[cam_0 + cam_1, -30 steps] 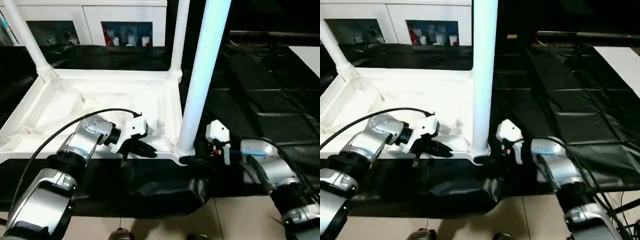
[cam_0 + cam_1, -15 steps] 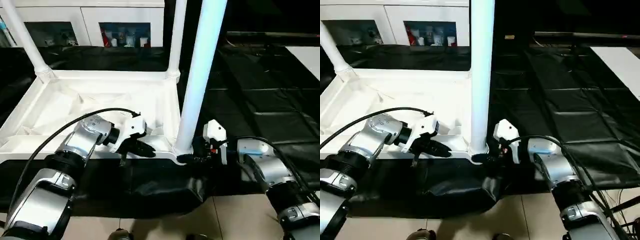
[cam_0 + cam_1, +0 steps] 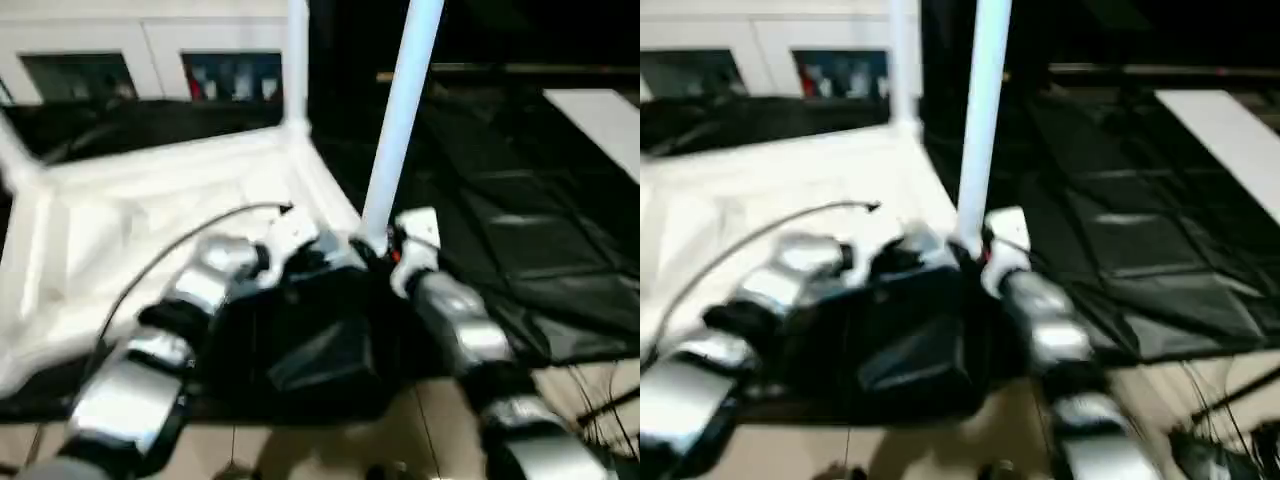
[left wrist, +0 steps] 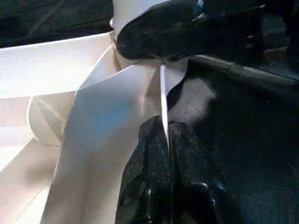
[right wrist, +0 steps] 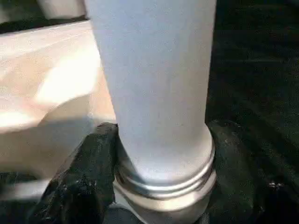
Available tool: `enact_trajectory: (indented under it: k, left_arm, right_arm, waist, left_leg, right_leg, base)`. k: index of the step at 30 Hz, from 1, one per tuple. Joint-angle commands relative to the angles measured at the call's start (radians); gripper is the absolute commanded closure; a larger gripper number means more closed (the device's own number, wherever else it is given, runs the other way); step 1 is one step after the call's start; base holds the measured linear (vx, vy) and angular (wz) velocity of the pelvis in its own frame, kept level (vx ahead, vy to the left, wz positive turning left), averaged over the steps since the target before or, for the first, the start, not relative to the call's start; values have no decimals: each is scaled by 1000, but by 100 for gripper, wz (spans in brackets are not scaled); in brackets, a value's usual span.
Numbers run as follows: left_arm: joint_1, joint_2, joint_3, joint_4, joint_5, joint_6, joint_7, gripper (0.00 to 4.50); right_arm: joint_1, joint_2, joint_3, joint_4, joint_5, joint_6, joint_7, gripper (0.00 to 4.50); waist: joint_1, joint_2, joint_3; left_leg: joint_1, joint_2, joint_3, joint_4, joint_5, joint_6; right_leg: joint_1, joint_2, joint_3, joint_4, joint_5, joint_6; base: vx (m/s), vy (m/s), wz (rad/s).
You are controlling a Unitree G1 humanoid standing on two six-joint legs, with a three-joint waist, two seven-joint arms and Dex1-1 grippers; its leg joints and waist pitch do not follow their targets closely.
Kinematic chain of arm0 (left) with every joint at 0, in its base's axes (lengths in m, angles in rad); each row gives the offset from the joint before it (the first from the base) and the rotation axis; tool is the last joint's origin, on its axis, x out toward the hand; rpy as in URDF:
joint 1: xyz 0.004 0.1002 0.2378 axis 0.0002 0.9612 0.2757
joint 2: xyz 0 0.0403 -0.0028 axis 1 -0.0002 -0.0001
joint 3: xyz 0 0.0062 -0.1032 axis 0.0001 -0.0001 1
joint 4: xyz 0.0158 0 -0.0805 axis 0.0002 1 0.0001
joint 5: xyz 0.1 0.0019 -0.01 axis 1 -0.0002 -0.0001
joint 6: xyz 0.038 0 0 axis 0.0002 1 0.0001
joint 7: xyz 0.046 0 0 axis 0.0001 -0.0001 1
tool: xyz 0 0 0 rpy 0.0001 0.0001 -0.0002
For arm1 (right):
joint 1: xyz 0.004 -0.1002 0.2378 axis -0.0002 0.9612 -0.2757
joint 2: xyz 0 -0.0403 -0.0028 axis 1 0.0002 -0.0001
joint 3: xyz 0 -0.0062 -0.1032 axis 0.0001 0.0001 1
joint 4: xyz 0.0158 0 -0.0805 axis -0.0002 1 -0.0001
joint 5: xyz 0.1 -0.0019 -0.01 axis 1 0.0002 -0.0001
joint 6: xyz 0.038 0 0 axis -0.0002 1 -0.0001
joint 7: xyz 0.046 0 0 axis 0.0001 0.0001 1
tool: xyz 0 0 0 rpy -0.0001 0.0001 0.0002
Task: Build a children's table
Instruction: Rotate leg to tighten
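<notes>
The children's table (image 3: 120, 220) lies upside down on black sheeting, white, with its ribbed underside facing up. One white tube leg (image 3: 400, 130) stands in the near right corner socket, and another leg (image 3: 296, 60) stands in the corner behind it. My left gripper (image 4: 164, 128) is shut on the thin near rim of the table, close to that socket. My right gripper (image 5: 161, 158) is shut around the base of the near leg (image 5: 154, 84), with one black finger (image 5: 88, 177) on each side of its collar.
Black sheeting (image 3: 520, 200) covers the surface to the right and bulges up in front of the table (image 3: 310, 340). A white cabinet with glass doors (image 3: 150, 50) stands behind. A white slab (image 3: 600, 110) lies at the far right. Bare floor shows along the near edge.
My right gripper has moved in from beside the corner and closed around the leg's base. The whole picture has shifted and blurred, and the table now sits turned in it. The left grip is unchanged.
</notes>
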Motion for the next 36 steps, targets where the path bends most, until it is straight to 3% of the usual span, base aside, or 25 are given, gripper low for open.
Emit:
enact_trajectory:
  k: [1,5,8,9,11,14,18,19,20,21,24,25,28,29,31,32,33,35,36]
  left_arm:
    - [-4,-26,-27,11,13,-61,-30,450]
    - [-4,-13,-38,23,24,-86,-44,450]
    - [-10,-6,-39,45,32,-113,-46,450]
    - [-10,-6,-39,45,32,-113,-46,450]
    - [-13,-6,-38,54,37,-127,-44,450]
    - [-16,-12,-23,61,30,-159,-42,450]
    - [-21,-23,-4,64,11,-179,-21,450]
    - [-24,-29,8,64,0,-196,-9,450]
    - [-27,-31,16,64,-4,-205,11,450]
    - [-31,-35,35,64,-20,-207,15,450]
    - [-38,-41,75,55,-58,-189,3,395]
    - [-37,-37,101,34,-90,-162,-24,393]
    - [-30,-29,127,0,-122,-146,-48,360]
    - [-15,-17,152,-64,-166,-120,-75,352]
    - [0,-4,170,-114,-199,-99,-95,340]
    - [0,-4,170,-114,-199,-99,-95,321]
    - [19,6,183,-171,-222,-78,-96,321]
    - [33,12,194,-212,-237,-60,-97,308]
    - [84,29,203,-332,-275,8,-120,301]
  right_arm:
    - [7,10,-41,80,-7,8,-105,182]
    - [4,4,-14,70,-48,9,-98,183]
    - [11,7,-43,64,-19,-16,-86,183]
    - [11,7,-43,64,-19,-16,-86,128]
    - [18,0,-39,49,-21,-33,-85,109]
    - [47,-38,-14,-25,-74,-24,-92,72]
    - [89,-87,5,-121,-108,-12,-74,68]
    - [123,-118,7,-188,-124,-7,-71,68]
    - [144,-129,4,-226,-118,3,-57,68]
    - [165,-140,2,-263,-111,14,-40,68]
    - [218,-165,12,-348,-92,32,29,66]
    - [261,-201,43,-407,-79,43,129,66]
    - [307,-238,58,-475,-31,81,232,66]
    - [343,-285,51,-527,12,121,309,66]
    - [359,-314,34,-550,31,151,343,66]
    - [359,-314,34,-550,31,151,343,66]
    - [360,-335,18,-545,36,156,360,66]
    - [363,-351,8,-546,39,163,373,66]
    - [376,-382,3,-567,61,173,424,66]
  waist:
    - [2,2,-70]
    - [2,0,-70]
    - [2,-3,-70]
    - [3,-1,-70]
    - [4,-3,-71]
    - [12,-6,-76]
    - [25,-8,-82]
    - [39,-8,-85]
    - [45,-6,-90]
    - [45,-6,-93]
    - [54,-5,-97]
    - [55,-6,-97]
    - [57,-4,-96]
    - [55,-3,-98]
    - [57,1,-96]
    - [57,-3,-95]
    - [57,2,-95]
    - [56,-4,-94]
    - [59,12,-94]
  left_leg:
    - [14,-20,12,-75,-355,-13]
    - [12,-20,12,-77,-363,-4]
    - [13,-20,13,-76,-366,1]
    - [14,-19,13,-76,-360,1]
    - [13,-18,13,-77,-350,3]
    - [16,-17,18,-72,-310,12]
    - [13,-17,20,-67,-241,22]
    - [17,-16,23,-63,-219,30]
    - [20,-14,24,-59,-192,42]
    - [15,-16,23,-58,-176,48]
    - [9,-16,21,-54,-145,62]
    - [4,-16,18,-54,-141,65]
    - [5,-13,17,-54,-194,73]
    - [7,-13,17,-52,-202,71]
    - [5,-12,16,-51,-212,75]
    - [3,-13,18,-50,-213,72]
    - [3,-14,17,-50,-219,69]
    - [3,-12,18,-50,-222,62]
    - [4,-14,17,-49,-226,58]
  right_leg:
    - [47,-21,15,-91,-388,-158]
    - [50,-20,15,-90,-385,-153]
    - [49,-22,16,-92,-397,-150]
    - [48,-22,17,-92,-390,-152]
    - [49,-22,17,-91,-379,-155]
    - [49,-22,20,-85,-317,-172]
    - [58,-21,22,-74,-227,-186]
    - [57,-19,23,-72,-184,-186]
    - [58,-18,25,-65,-120,-201]
    - [62,-18,24,-59,-93,-211]
    - [69,-20,21,-51,-35,-225]
    - [75,-20,18,-47,-16,-233]
    - [76,-21,17,-52,-60,-233]
    - [72,-23,17,-53,-73,-238]
    - [74,-24,17,-51,-68,-252]
    - [73,-24,17,-53,-80,-253]
    - [72,-24,17,-54,-93,-250]
    - [74,-25,18,-55,-114,-246]
    - [72,-25,18,-54,-124,-245]
  base:
    - [0,0,0]
    - [0,0,0]
    - [0,0,0]
    - [0,0,0]
    - [0,0,0]
    - [0,0,0]
    - [0,0,0]
    - [0,0,0]
    - [0,0,0]
    - [0,0,0]
    - [0,0,0]
    - [0,0,0]
    - [0,0,0]
    - [0,0,0]
    - [0,0,0]
    - [0,0,0]
    - [0,0,0]
    - [0,0,0]
    - [0,0,0]
